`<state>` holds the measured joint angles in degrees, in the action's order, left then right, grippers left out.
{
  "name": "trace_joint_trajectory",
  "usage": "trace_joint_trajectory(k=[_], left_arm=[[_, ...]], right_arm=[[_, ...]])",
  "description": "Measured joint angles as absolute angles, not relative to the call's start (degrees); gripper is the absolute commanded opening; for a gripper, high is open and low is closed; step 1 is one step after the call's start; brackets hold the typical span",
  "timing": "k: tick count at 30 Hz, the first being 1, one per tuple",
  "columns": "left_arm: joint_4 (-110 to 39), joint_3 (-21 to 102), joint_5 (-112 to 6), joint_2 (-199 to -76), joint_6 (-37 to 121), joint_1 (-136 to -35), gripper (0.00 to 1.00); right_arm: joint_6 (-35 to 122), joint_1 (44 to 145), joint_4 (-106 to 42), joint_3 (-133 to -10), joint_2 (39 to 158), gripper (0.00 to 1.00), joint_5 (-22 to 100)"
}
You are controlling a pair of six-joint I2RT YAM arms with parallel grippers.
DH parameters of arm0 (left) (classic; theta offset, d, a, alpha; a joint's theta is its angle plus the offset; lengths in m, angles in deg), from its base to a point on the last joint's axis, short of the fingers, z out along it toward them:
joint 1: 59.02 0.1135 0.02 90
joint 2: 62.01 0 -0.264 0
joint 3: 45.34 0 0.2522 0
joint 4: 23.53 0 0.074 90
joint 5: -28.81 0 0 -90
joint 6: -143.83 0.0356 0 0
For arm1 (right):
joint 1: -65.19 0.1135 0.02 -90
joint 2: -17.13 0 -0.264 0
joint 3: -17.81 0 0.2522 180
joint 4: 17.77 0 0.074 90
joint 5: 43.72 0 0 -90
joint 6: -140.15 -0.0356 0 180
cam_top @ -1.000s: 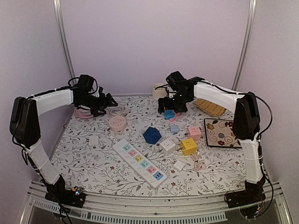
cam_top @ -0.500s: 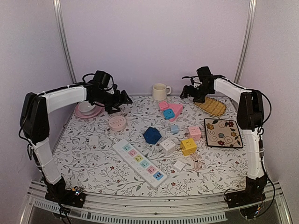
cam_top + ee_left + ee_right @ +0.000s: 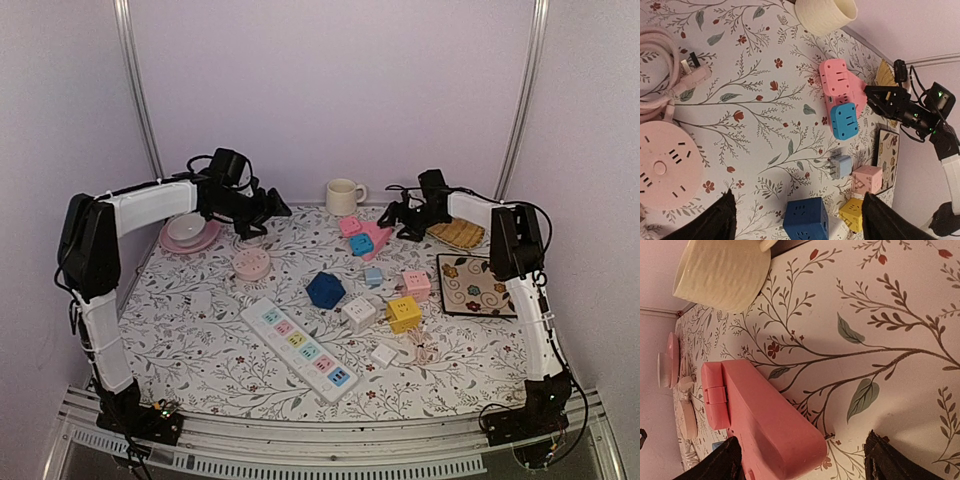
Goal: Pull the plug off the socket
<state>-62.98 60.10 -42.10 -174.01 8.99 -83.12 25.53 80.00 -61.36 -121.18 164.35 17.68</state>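
Observation:
A blue plug point(image 3: 361, 244) sits plugged into a pink wedge-shaped socket point(image 3: 374, 236) at the back middle of the table. In the left wrist view the blue plug point(image 3: 844, 121) is on the pink socket point(image 3: 841, 84). My right gripper point(image 3: 394, 216) is open and low, just right of the socket. Its view shows the socket's pink side point(image 3: 765, 420) between the spread fingers point(image 3: 720, 462), untouched. My left gripper point(image 3: 276, 209) is open and empty, hovering left of the mug, well away from the plug.
A cream mug point(image 3: 343, 195) stands behind the socket. A round pink socket point(image 3: 251, 264), a white power strip point(image 3: 298, 348), a blue cube point(image 3: 326, 290), yellow point(image 3: 404, 313), pink point(image 3: 416, 284) and white point(image 3: 359, 313) cubes lie in front. A patterned tile point(image 3: 475, 285) and a woven mat point(image 3: 455, 232) lie on the right.
My right gripper left the spot over the plug, swung right, then dropped low beside the pink socket. My left gripper moved right along the back of the table.

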Motion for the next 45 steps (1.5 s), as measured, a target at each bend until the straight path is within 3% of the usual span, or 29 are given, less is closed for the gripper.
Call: trace_joint_trajectory(k=[9, 24, 37, 45], left_arm=[[-62.4, 60.5, -41.3, -175.5, 8.3, -83.2, 0.86], [-57.7, 57.1, -39.1, -175.8, 5.3, -83.8, 0.86], [-49.0, 59.0, -35.2, -185.2, -0.4, -83.9, 0.83], [-46.5, 59.2, -32.5, -188.1, -2.6, -84.6, 0.74]], right_arm=[[20.3, 79.9, -55.3, -119.6, 165.0, 0.70, 11.8], [15.5, 80.1, -49.0, -115.3, 163.9, 0.24, 6.3], [13.3, 84.5, -46.3, -106.5, 156.5, 0.08, 6.4], [5.5, 86.5, -40.0, -102.1, 155.8, 0.06, 3.8]])
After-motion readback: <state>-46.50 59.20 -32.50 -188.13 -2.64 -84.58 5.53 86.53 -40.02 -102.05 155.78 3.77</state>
